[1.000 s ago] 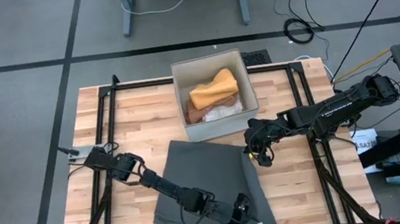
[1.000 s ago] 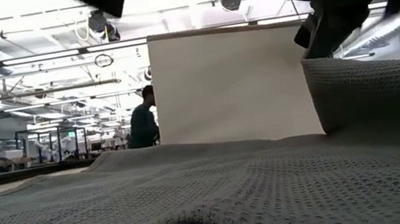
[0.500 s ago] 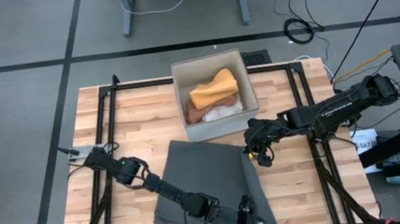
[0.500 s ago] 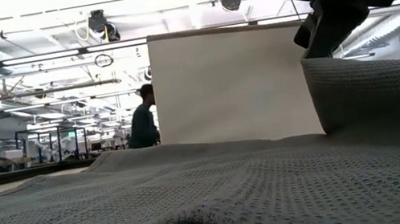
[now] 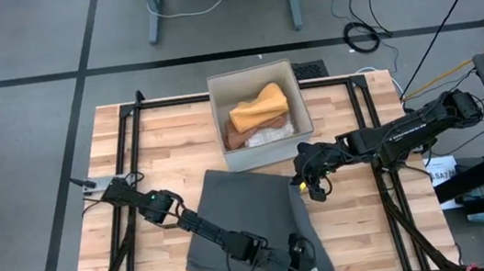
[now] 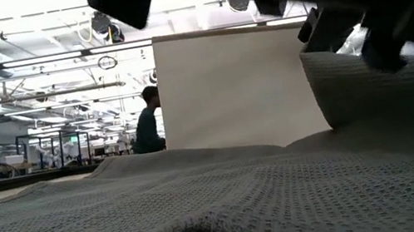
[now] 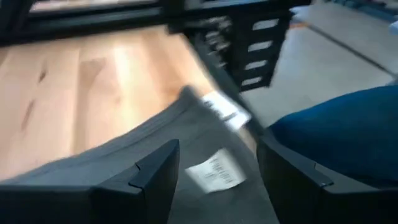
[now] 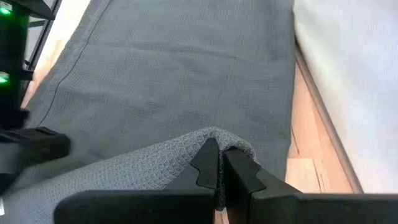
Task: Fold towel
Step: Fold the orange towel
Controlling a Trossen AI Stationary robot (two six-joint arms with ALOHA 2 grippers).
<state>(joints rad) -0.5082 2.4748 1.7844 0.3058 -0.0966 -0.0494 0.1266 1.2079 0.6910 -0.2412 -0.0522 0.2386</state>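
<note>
- The towel [image 5: 248, 223], dark grey, lies on the table [image 5: 160, 145] in front of the box [image 5: 258, 113], spread between the two arms.
- The right gripper [image 8: 217, 171] is clamped shut on the towel's far right corner, just beside the box; the right wrist view shows the weave bunched and lifted between its fingers.
- The left gripper [image 7: 214, 177] is at the near right corner, by the table's front edge, with its jaws spread and nothing between them; the white label [image 7: 214, 171] on the cloth lies right ahead of it.
- Step in hand, as I judge it: taking both corners of the right edge so that edge can be carried over. One corner is gripped, the other not yet.
- Next move calls for the left gripper to settle onto the labelled corner and close on it, catching cloth rather than bare wood.
- After that, both arms would need to lift together and sweep the edge across evenly, so the fold does not skew.
</note>
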